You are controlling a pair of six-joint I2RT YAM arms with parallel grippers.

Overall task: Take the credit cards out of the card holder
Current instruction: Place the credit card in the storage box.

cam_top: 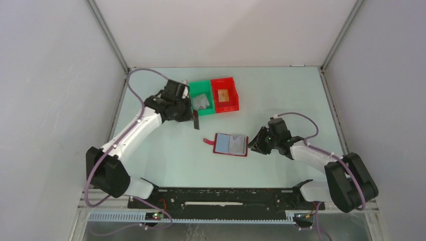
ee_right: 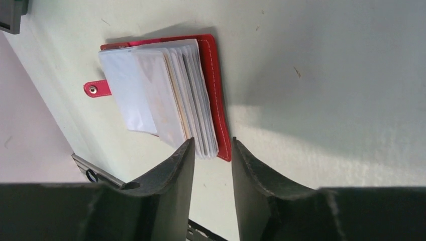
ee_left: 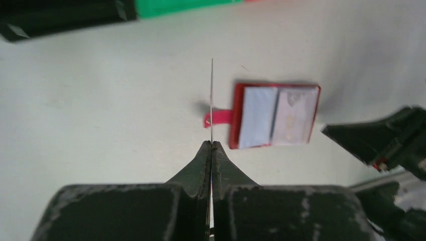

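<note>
L fingers [ee_left: 206, 161] clench card [cam_top: 196, 121], edge-on in wrist cam, dark in top; R fingers [ee_right: 178, 168] parted beside card holder [ee_right: 217, 75].

**Robotics laboratory test cell.** Plain white panels [cam_top: 50, 75] framed by aluminium struts [cam_top: 108, 35] enclose a pale green surface [cam_top: 281, 100] on three sides. Two white jointed arms, the left arm [cam_top: 135, 130] and the right arm [cam_top: 311, 155], are bolted to a black base plate [cam_top: 226, 197] at the near edge. Each ends in a black two-finger tool: left tool [cam_top: 195, 119], right tool [cam_top: 252, 146]. Purple cables [cam_top: 145, 73] loop to the wrists, and a slotted cable duct [cam_top: 216, 217] runs below the plate. A green bin [cam_top: 200, 86] and a red bin [cam_top: 223, 81], both small plastic trays, stand on the surface.
</note>
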